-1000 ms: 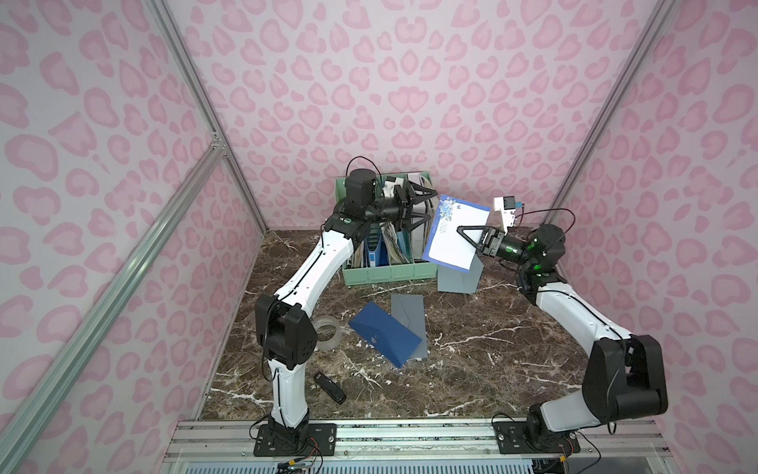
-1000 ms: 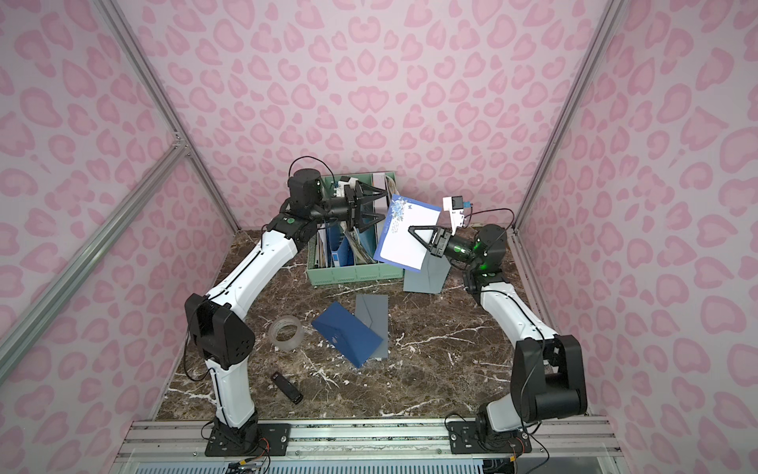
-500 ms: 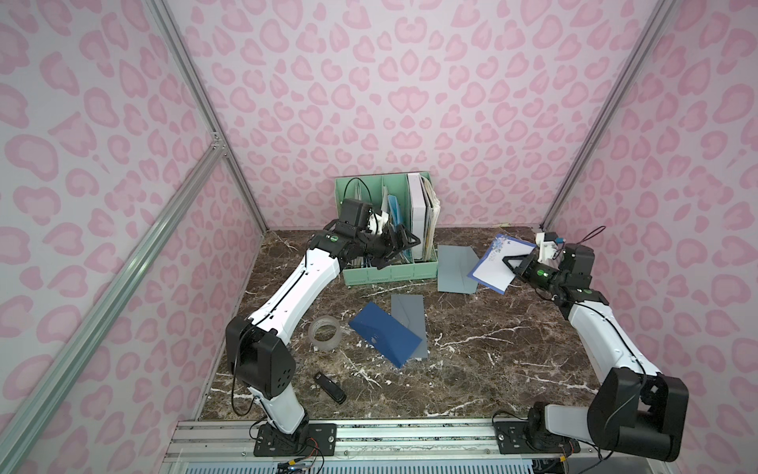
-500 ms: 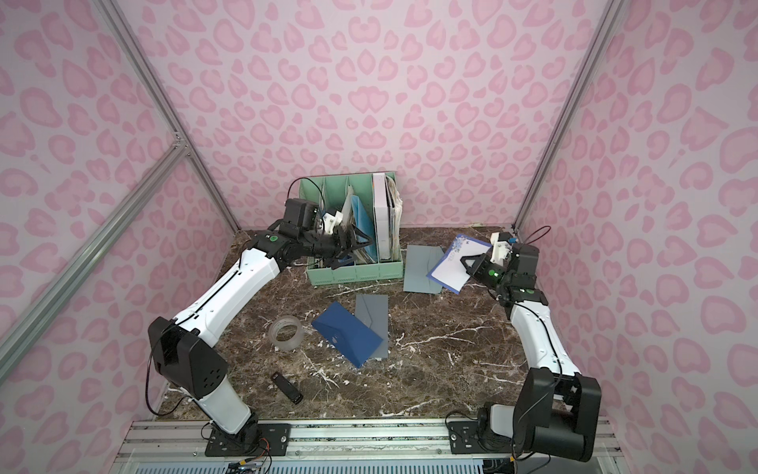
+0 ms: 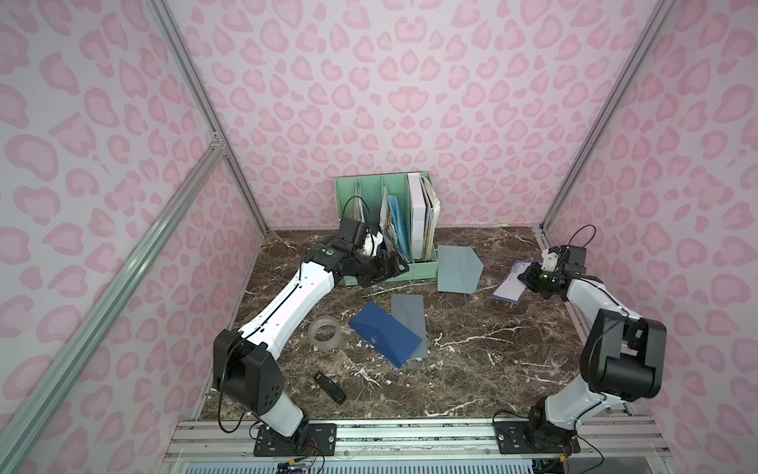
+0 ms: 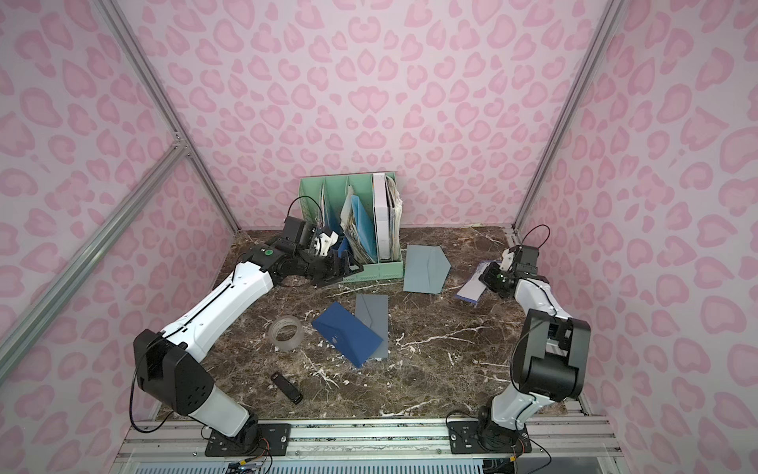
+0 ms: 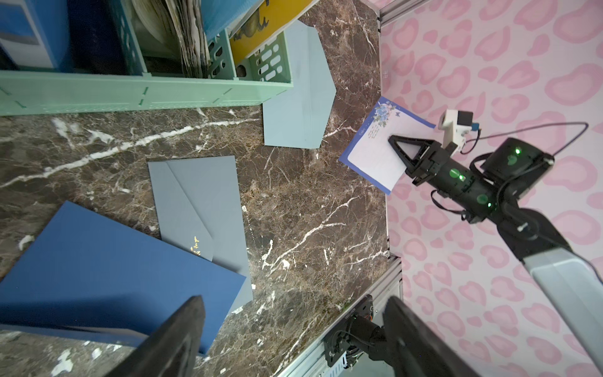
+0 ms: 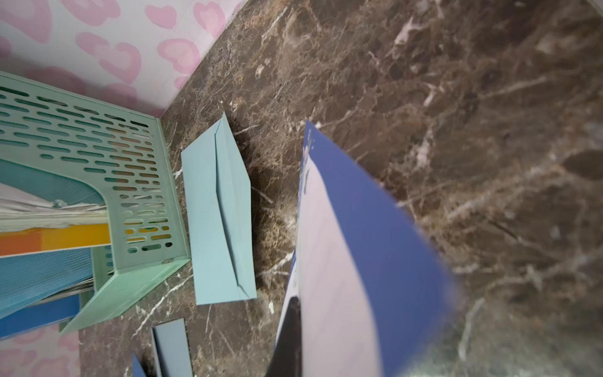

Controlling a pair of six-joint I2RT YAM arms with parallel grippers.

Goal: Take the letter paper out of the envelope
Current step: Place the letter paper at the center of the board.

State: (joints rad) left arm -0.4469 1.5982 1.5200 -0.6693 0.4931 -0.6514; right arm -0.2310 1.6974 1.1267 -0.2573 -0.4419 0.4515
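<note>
Right gripper [image 7: 393, 140]: jaws closed on white blue-bordered letter paper [image 7: 372, 156]. Left gripper [image 7: 293, 329]: jaws wide apart, empty. Pale teal paper envelope [image 5: 457, 269]: flat on brown marble tabletop [image 5: 471, 349].

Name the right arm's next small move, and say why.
Probably lower the letter paper onto the bare marble table and release it: the right gripper is shut on it, and it is already fully out of the pale teal envelope, which lies apart on the table.
</note>
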